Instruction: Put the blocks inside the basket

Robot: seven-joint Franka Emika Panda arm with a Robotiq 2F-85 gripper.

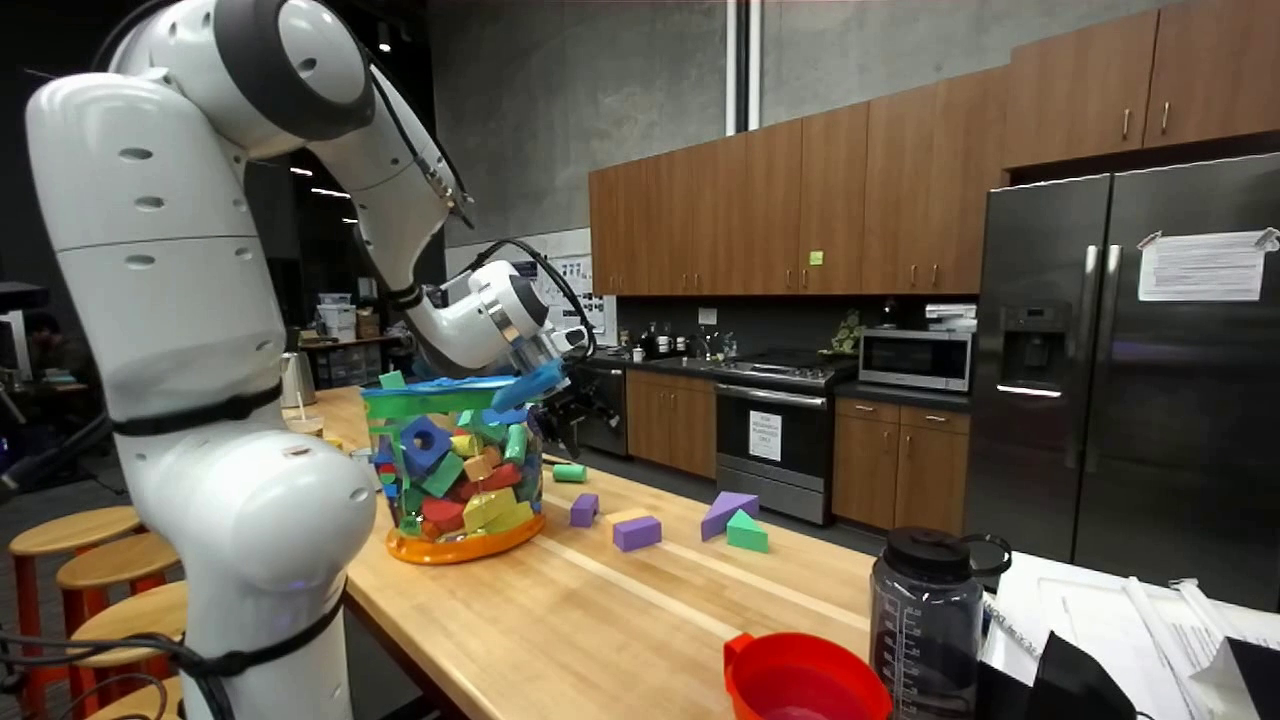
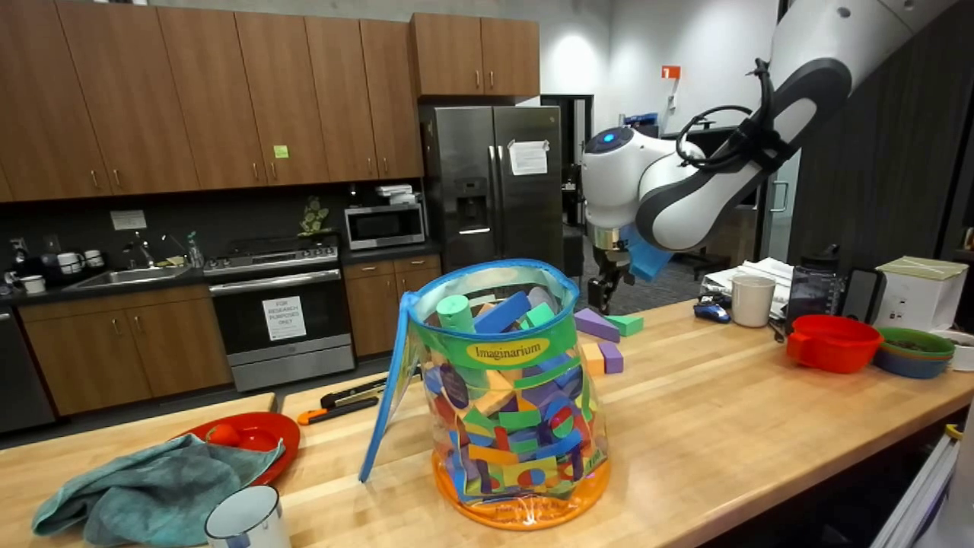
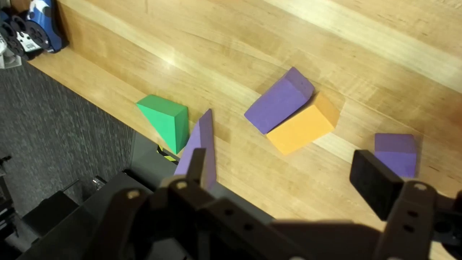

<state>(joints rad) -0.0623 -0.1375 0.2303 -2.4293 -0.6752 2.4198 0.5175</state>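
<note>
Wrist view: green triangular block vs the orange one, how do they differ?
Shape: the green block is a triangular wedge; the orange block is box-shaped.
Place: the green block is near the edge of the table; the orange block farther in.
Neighbour: a purple wedge for the green block; a purple oblong for the orange block.
Shared: both single-coloured, lying on the table outside the basket.

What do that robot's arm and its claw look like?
The arm is glossy white and rounded, with dark grey trim, black cables, a blue light and a metallic wrist ring with blue material beside it. The gripper is black, with two fingers ending in blocky pads.
</note>
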